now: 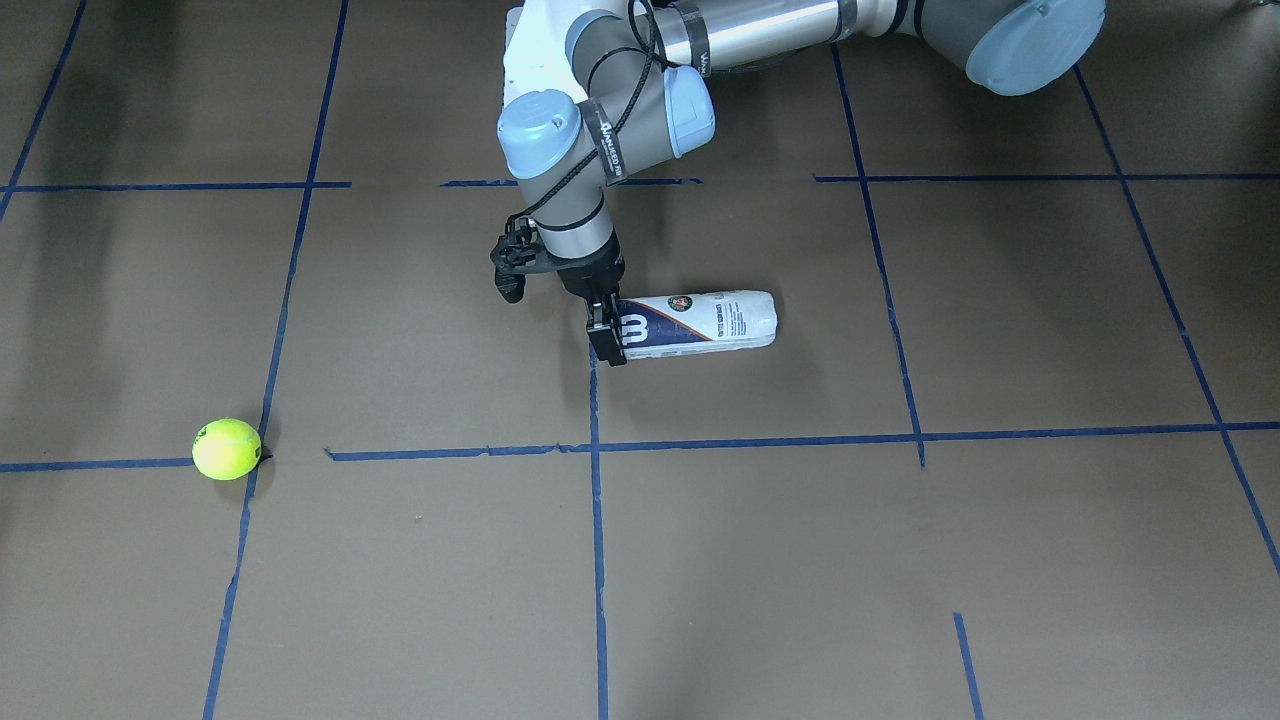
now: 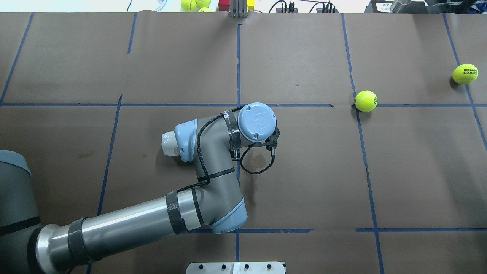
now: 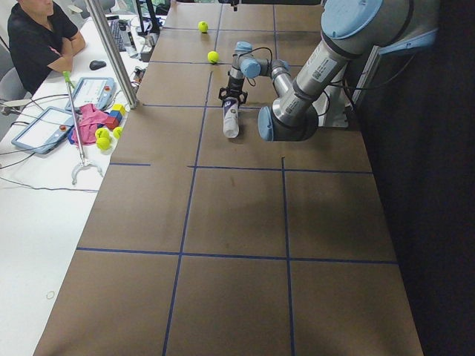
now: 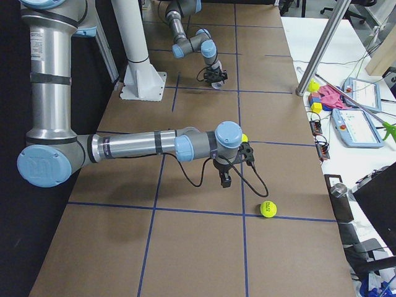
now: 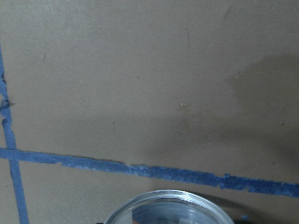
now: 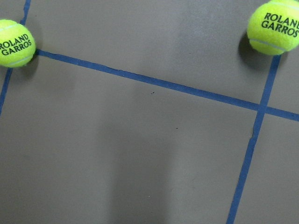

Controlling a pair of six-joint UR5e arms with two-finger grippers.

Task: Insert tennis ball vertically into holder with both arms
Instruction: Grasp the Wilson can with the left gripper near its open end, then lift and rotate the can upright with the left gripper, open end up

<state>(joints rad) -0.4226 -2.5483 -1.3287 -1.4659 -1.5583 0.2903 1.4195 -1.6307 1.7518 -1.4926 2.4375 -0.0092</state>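
The clear plastic cylindrical tennis-ball can (image 1: pixel 700 320) with a navy-and-white label lies on its side on the brown paper-covered surface (image 1: pixel 900 560). The left arm's black two-finger tool (image 1: pixel 606 338) is closing around its mouth end, and the left wrist view shows only the can's silver rim (image 5: pixel 168 200) at its bottom edge. The step in hand looks like righting the can. The lift should pivot about the closed base and finish with the mouth facing straight up, the grip placed so the opening is left free. The thin plastic will likely flex, so squeeze moderately and tilt slowly. A small fuzzy neon yellow-green tennis ball (image 1: pixel 227 449) sits well apart from the can on a blue tape line (image 1: pixel 760 440), and a second like ball (image 2: pixel 465 74) lies farther out. The right arm's tool (image 4: pixel 225 183) hangs above the surface near the two, and I cannot tell whether it is open or closed. It should take one ball from above, centred, for a straight drop into the mouth.
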